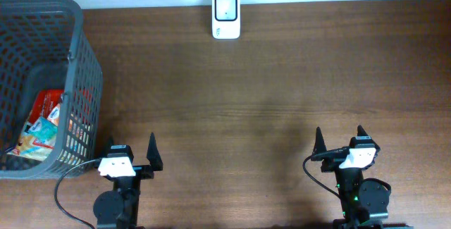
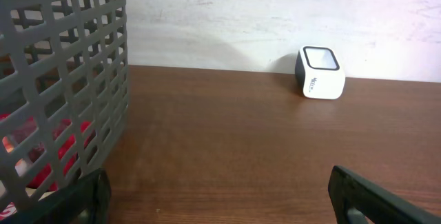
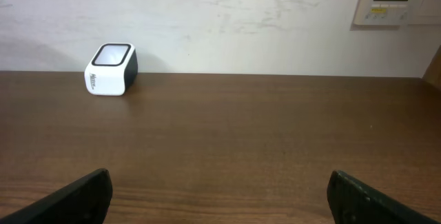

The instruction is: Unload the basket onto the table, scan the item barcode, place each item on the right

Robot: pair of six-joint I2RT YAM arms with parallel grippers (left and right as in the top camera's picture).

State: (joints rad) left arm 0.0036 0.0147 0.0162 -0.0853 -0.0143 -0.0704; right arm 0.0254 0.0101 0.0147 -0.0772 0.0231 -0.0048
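Observation:
A white barcode scanner (image 1: 225, 16) with a dark window stands at the table's far edge, centre; it also shows in the left wrist view as the scanner (image 2: 320, 72) and in the right wrist view as the scanner (image 3: 111, 69). Red and colourful snack packets (image 1: 44, 122) lie inside the grey mesh basket (image 1: 79, 53) at the far left. My left gripper (image 1: 131, 149) sits open near the front edge, just right of the basket. My right gripper (image 1: 340, 138) is open at the front right. Both hold nothing.
The basket wall (image 2: 62, 79) fills the left of the left wrist view, close to my left finger. A white wall rises behind the table, with a wall panel (image 3: 400, 0) at the upper right. Bare brown tabletop (image 1: 246, 95) lies between grippers and scanner.

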